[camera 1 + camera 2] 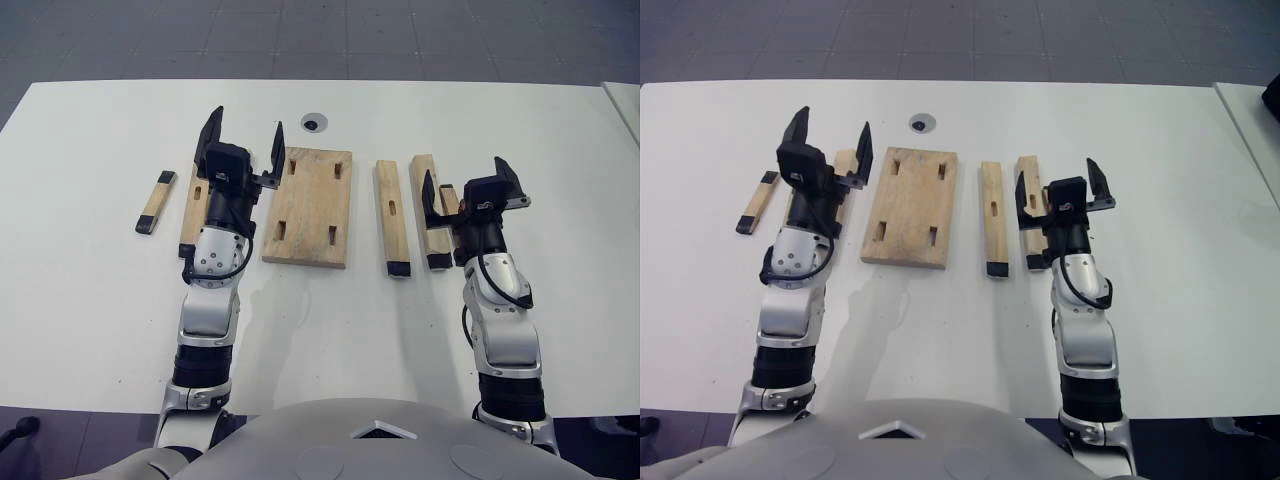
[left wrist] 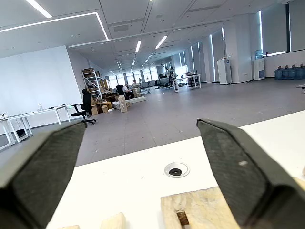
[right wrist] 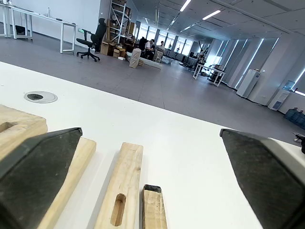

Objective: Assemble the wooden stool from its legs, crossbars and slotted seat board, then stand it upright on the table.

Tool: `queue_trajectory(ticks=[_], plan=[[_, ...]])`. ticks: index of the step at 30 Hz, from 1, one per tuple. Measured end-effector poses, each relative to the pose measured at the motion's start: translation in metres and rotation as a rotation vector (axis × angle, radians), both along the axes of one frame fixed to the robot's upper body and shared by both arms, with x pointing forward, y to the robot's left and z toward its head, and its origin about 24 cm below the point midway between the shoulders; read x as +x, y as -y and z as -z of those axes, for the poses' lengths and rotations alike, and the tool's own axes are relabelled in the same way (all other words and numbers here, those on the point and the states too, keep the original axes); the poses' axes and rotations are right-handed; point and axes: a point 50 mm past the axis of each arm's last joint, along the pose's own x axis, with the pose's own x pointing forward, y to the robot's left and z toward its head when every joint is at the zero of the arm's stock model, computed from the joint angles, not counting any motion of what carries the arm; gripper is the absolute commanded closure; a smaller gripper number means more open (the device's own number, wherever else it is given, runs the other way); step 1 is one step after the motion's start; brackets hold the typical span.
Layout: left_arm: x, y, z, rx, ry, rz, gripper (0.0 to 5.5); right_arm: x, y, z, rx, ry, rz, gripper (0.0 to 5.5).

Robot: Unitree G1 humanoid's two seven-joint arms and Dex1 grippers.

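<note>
Left gripper [image 1: 247, 130]: jaws wide open, empty, over the left leg [image 1: 189, 225] at the seat board's [image 1: 310, 205] 9 o'clock. Right gripper [image 1: 468, 180]: also wide open and empty, over the short crossbar [image 3: 152, 207] and right leg [image 1: 421, 172] at the board's 3. Middle leg [image 1: 392, 215] sits between them; far crossbar [image 1: 155, 202] is further out at 9. Nothing is joined yet. For the pick, grab a leg mid-length across its narrow faces and keep the mortise clear. White table [image 1: 100, 130], cable grommet [image 1: 314, 122] at 12. Open office behind, with shelving [image 2: 93, 78].
</note>
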Motion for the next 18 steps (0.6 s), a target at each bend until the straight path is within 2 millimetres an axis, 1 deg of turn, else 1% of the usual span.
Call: queue_trajectory(ticks=[3,18], plan=[[0.0002,-0.0028,-0.0002,0.002,0.002,-0.017,0.13,0.0006,0.0000,-0.0002,0.000,-0.001,0.000,0.10],[-0.0017,-0.0024,0.0029,0.001,-0.011,-0.014,0.13,0.0002,0.0011,0.0032,0.003,-0.044,0.007,0.10]])
